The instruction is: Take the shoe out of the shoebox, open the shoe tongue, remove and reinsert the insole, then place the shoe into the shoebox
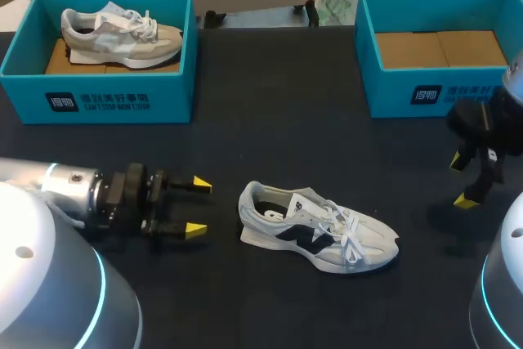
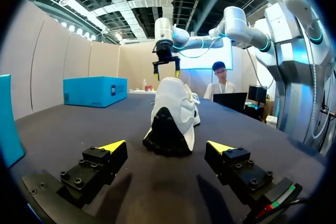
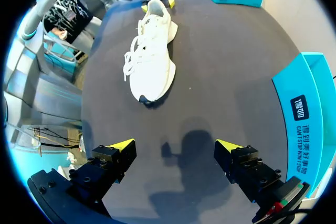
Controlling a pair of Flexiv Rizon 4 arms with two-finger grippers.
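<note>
The white sneaker (image 1: 319, 239) stands on its sole mid-way across the dark table (image 1: 270, 120), outside both boxes. Its heel faces the left gripper (image 1: 198, 207), whose fingers are spread wide near the heel, gripping nothing. The right gripper (image 1: 462, 180) hangs well beyond the toe, fingers likewise parted and bare, beside the right shoebox (image 1: 433, 91); the left shoebox (image 1: 114, 100) holds a second shoe (image 1: 122, 34)

Print on the two shoeboxes and on the loose shoe.
The far-left shoebox (image 1: 24, 91) has on its near wall a dark square logo (image 1: 62, 103) with white characters, and dark lettering beside it, too small to make out. The far-right shoebox (image 1: 384, 96) bears the same mark. The shoe (image 1: 359, 247) on the bench (image 1: 270, 145) shows a dark side emblem (image 1: 304, 239).
</note>
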